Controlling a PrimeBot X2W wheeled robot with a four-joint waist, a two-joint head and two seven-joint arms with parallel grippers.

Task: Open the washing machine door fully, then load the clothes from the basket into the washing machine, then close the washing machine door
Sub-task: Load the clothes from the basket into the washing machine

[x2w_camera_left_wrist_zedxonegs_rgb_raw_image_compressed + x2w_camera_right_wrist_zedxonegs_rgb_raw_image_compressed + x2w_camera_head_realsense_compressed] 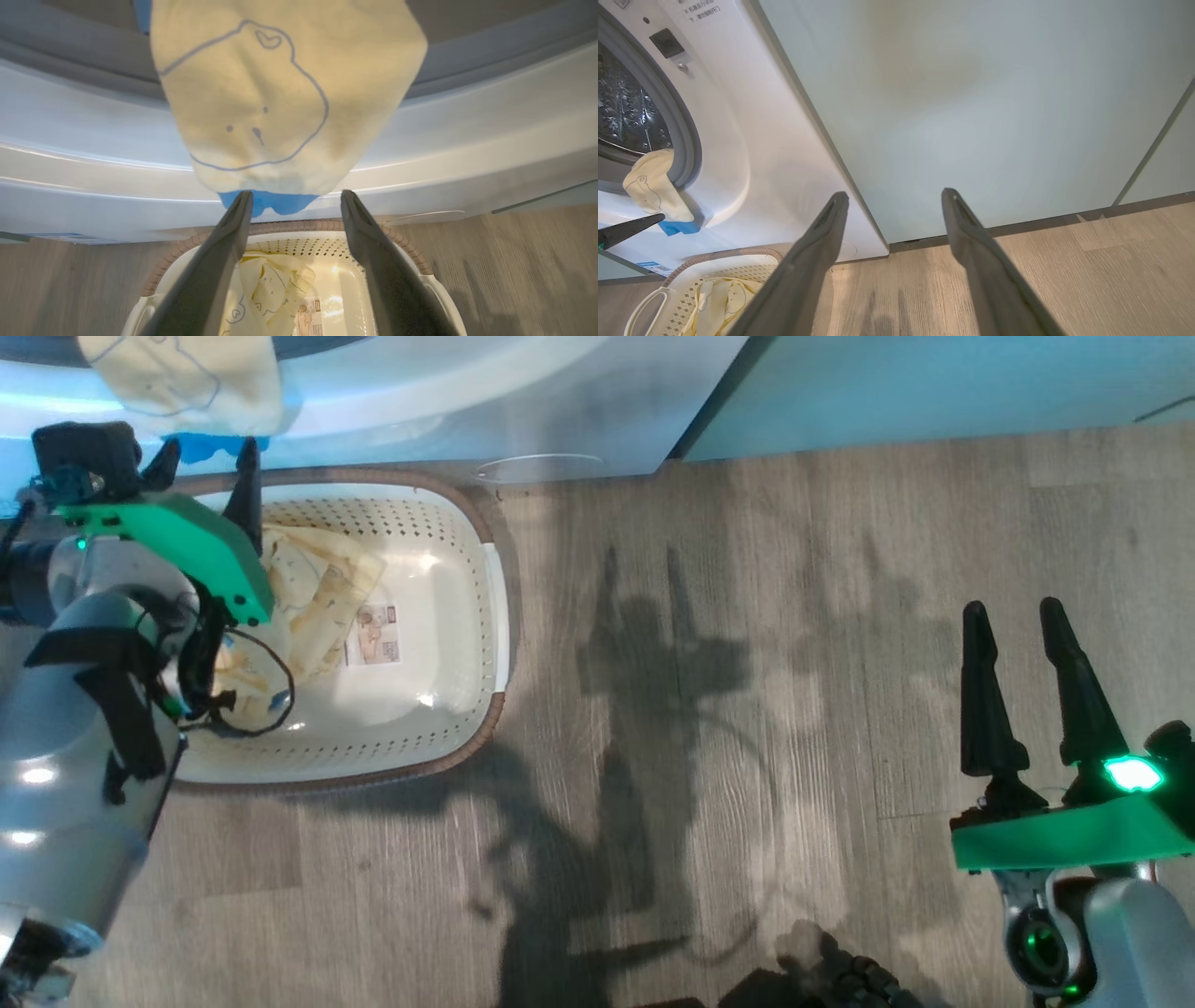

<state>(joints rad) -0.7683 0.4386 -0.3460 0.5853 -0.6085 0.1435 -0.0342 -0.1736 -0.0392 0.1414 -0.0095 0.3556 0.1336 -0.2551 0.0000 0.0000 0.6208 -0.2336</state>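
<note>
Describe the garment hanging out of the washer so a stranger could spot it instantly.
Find the white washing machine beside the pale-green cabinet. From the bottom of its opening, a pale yellow garment drapes over the grey gasket. Unlike the clothes in the basket below, it hangs outside, showing a bear outline and blue trim.

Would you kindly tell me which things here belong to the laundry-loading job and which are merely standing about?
Part of the job:
washing machine
pale yellow garment draped over its opening's rim
basket
clothes lying in the basket
left gripper, open
right gripper, open

Just there:
pale-green cabinet door
wooden floor
</note>
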